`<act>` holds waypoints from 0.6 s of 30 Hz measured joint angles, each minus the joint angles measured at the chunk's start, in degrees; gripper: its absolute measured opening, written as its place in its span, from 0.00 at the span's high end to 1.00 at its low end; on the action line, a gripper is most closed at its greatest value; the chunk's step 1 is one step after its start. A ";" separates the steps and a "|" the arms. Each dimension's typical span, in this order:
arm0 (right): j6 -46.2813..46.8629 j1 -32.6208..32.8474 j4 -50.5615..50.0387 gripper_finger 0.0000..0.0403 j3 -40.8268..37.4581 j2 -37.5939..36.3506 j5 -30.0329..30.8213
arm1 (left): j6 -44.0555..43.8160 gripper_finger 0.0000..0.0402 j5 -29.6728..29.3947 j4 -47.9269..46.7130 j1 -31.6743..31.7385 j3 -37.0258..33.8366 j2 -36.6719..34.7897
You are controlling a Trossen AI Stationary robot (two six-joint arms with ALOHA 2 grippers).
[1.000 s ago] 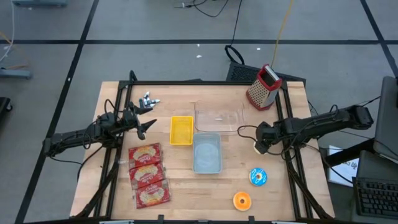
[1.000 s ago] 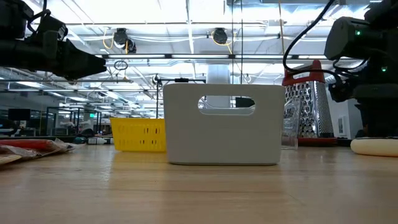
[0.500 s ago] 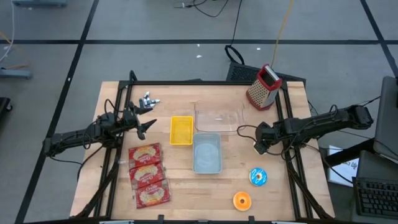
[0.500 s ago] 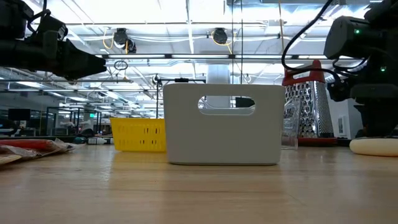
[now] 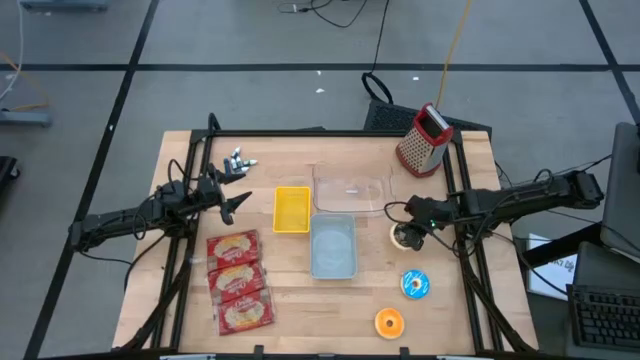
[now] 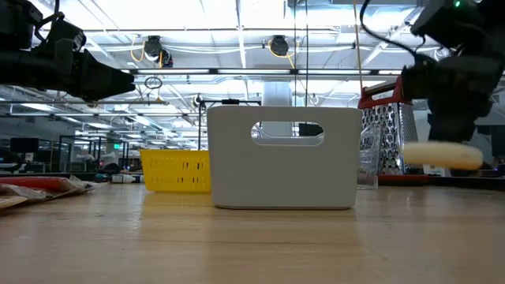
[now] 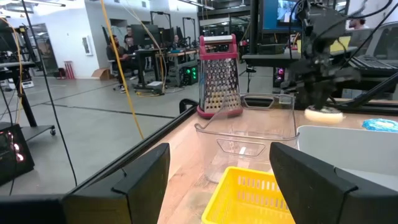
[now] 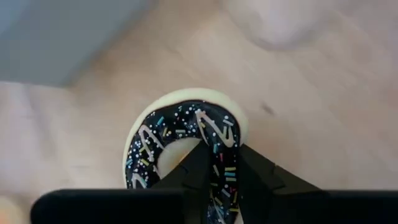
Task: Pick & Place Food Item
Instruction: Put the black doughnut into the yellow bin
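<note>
A doughnut (image 8: pixel 186 146) with dark icing and coloured sprinkles hangs in my right gripper (image 8: pixel 225 177), which is shut on it. The high view places it right of the grey bin (image 5: pixel 332 246). In the low view the doughnut (image 6: pixel 442 155) floats level above the tabletop, below my right gripper (image 6: pixel 448 118). My left gripper (image 5: pixel 232 200) stands open over the table's left side and points level toward the yellow basket (image 5: pixel 292 209); nothing is between its fingers. My right gripper pinches the doughnut's ring (image 8: pixel 222 163) on the side nearest the wrist. One finger (image 8: pixel 194 167) stands in the hole and the other (image 8: pixel 261 174) outside the rim. The fingers slant down from the table's right side. The doughnut is lifted clear of the table, about level.
A clear container (image 5: pixel 351 190) lies behind the grey bin, and a red-topped grater (image 5: pixel 424 139) stands at the far right. A blue doughnut (image 5: pixel 415 284) and an orange one (image 5: pixel 389 322) lie near the front right. Snack packets (image 5: pixel 238 280) lie front left.
My right gripper has shut on the doughnut and tipped up. It has risen and gone a little toward the grey bin. The doughnut, which lay on the table, now hangs clear of it.
</note>
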 joint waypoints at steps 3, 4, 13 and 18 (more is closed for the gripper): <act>-1.57 0.89 4.35 0.88 0.00 -1.44 -0.07 | 0.00 0.32 0.00 0.00 0.01 0.00 -0.01; -2.29 1.11 5.80 0.88 0.00 -1.81 -0.07 | 0.00 0.32 0.00 0.00 0.01 0.00 0.01; -12.91 1.58 20.24 0.88 0.00 -2.56 -0.05 | 0.00 0.32 0.00 0.00 -0.01 0.00 0.00; -19.46 1.50 27.90 0.88 0.00 -2.54 -0.05 | 0.00 0.32 0.02 0.71 0.00 0.00 -0.01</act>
